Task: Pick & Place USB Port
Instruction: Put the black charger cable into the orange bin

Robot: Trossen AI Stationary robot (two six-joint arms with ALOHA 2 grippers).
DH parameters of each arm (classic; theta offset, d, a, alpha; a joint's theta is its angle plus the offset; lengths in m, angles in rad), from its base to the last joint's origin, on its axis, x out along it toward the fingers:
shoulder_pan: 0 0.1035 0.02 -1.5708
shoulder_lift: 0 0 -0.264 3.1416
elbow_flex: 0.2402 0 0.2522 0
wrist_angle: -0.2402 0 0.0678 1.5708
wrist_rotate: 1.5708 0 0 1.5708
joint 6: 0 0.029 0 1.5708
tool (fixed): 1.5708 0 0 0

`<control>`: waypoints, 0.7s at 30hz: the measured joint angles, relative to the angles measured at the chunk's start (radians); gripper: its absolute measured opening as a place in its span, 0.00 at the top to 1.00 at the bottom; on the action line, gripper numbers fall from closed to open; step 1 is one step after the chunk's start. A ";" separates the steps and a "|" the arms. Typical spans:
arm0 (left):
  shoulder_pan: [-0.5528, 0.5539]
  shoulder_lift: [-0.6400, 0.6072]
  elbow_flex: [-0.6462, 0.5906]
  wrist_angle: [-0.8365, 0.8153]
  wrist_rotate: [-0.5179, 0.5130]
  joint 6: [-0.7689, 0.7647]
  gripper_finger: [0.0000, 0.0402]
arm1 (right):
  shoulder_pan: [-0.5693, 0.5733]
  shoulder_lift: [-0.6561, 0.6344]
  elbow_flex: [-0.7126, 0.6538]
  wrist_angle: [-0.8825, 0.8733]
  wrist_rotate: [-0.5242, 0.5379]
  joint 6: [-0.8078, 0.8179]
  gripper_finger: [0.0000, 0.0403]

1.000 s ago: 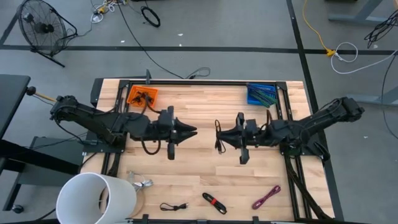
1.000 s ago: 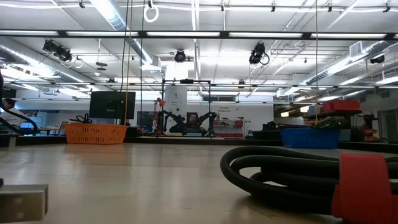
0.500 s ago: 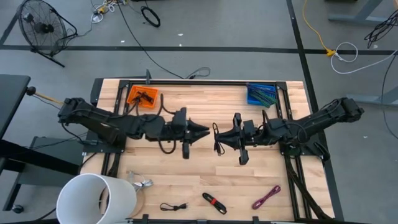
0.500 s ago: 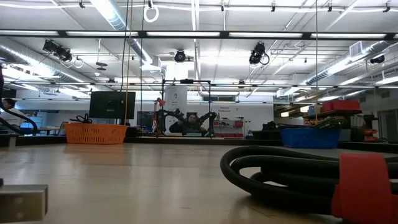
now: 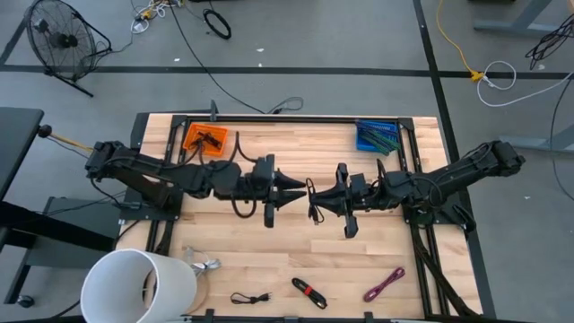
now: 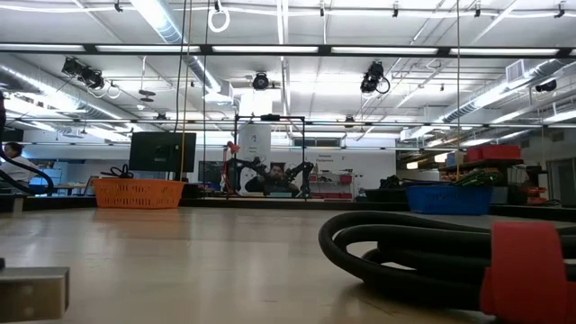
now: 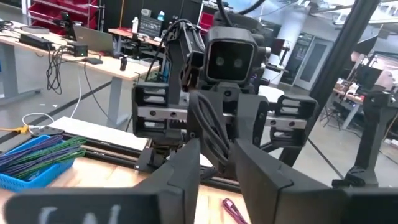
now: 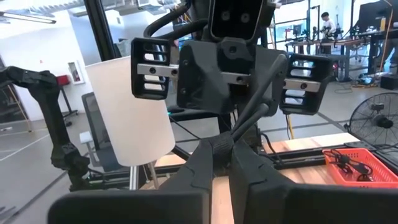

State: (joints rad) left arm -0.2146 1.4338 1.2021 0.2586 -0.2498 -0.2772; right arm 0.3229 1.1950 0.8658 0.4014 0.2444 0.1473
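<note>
Handover above pale wooden counter [image 5: 269, 242] | right pincer [image 5: 316, 199] clamps thin black USB cable [image 5: 313, 205] | left pincer [image 5: 303, 189] parted around its loop, not yet gripping | risk: early release drops cable | hidden: plug end, contact point; orange bin [image 5: 205, 139] contents unclear

Two dark jointed arms, black two-finger left gripper [image 5: 303, 187] and right gripper [image 5: 314, 197], slotted silver-barred brackets, wrist cameras, looping black cables

A black USB cable [image 5: 313, 201] hangs in a loose loop above the middle of the table [image 5: 296, 256], pinched in the right tool [image 5: 320, 199].
</note>
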 joint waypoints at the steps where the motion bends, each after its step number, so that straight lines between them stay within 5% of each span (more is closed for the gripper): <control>1: 0.000 0.000 0.000 -0.002 0.000 0.000 0.71 | 0.000 0.000 0.000 0.001 0.000 -0.001 0.96; 11: 0.005 0.000 0.000 0.005 -0.001 0.000 0.52 | -0.009 0.012 0.001 0.037 0.001 -0.002 0.96; 21: 0.022 0.024 -0.001 0.027 -0.005 -0.001 0.50 | -0.035 0.081 0.019 0.095 -0.030 -0.005 0.96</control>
State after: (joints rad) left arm -0.1928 1.4581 1.2011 0.2858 -0.2545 -0.2778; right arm 0.2882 1.2761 0.8845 0.4965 0.2148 0.1421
